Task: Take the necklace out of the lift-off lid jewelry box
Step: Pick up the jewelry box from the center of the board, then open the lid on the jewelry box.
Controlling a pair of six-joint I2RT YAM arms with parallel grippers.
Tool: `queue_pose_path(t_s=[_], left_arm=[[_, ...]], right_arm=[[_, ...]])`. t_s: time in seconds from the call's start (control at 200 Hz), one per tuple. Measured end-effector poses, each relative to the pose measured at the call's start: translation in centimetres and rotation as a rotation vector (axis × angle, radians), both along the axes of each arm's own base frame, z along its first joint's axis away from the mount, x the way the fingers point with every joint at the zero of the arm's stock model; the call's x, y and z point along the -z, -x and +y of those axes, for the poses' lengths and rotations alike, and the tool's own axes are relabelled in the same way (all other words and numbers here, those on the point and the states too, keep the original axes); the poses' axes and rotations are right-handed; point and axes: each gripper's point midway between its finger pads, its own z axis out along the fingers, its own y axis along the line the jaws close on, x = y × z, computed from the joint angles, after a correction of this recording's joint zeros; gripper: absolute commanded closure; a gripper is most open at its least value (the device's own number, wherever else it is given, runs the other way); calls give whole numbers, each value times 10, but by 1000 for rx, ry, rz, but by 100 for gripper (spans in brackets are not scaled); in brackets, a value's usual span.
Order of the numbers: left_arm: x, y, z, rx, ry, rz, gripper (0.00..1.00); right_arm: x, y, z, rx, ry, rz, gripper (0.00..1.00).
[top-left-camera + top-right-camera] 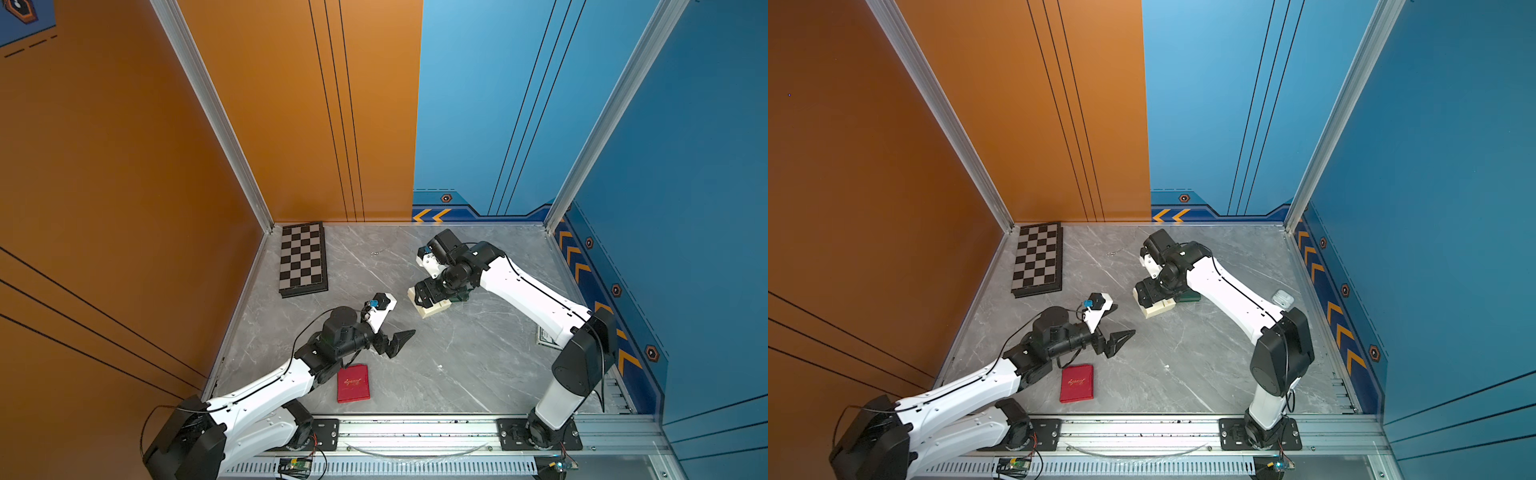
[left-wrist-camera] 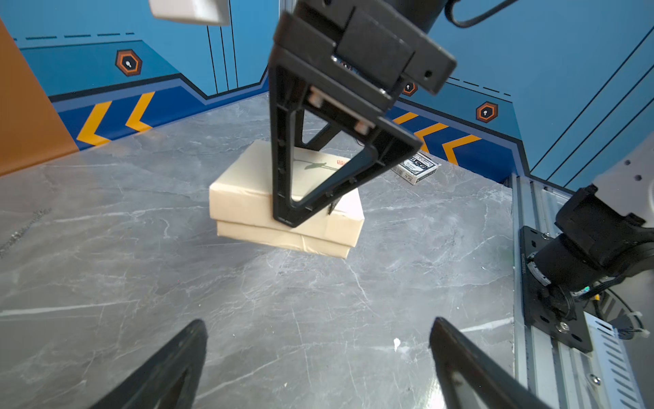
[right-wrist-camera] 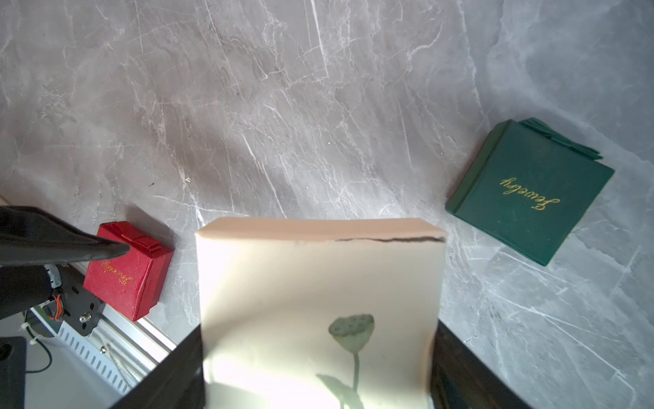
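The cream lift-off lid jewelry box (image 1: 432, 311) (image 1: 1158, 309) is held in the air above the grey marble table, right of centre. Its lid (image 2: 244, 191) (image 3: 318, 276), printed with a lotus pod, sits on the base (image 2: 283, 240), so the inside and the necklace are hidden. My right gripper (image 1: 428, 296) (image 1: 1148, 294) (image 2: 308, 177) (image 3: 318, 325) comes down from above, its fingers pressed on two opposite sides of the lid. My left gripper (image 1: 403, 320) (image 1: 1125, 319) (image 2: 318, 322) hovers open and empty a short way left of the box, pointing at it.
A red jewelry box (image 1: 353, 383) (image 3: 127, 269) lies by the left arm and a green one (image 3: 531, 191) (image 1: 1187, 296) just behind the cream box. A chessboard (image 1: 302, 259) lies back left, with a thin silver chain (image 1: 377, 251) (image 2: 24, 226) nearby. A card deck (image 2: 416, 168) and a white earbud case (image 1: 1282, 298) lie to the right.
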Motion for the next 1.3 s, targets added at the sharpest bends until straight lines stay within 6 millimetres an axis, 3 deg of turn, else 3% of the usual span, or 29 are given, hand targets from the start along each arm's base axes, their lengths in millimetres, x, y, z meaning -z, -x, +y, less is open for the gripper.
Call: queue_pose_path(t_s=[0.145,0.48,0.846,1.296], left_arm=[[-1,-2,-5,9,-14,-47,1],[19,-14,-15,19,-55,-44,2],[8,-18,-19,20,-30,-76,1],[10,-18,-25,38,-35,-73,1]], right_arm=[[-4,7,4,-25,-10,4,14],[-9,14,10,-49,-21,-4,15],[-13,23,14,-71,-26,-8,15],[-14,33,24,-107,-38,1,15]])
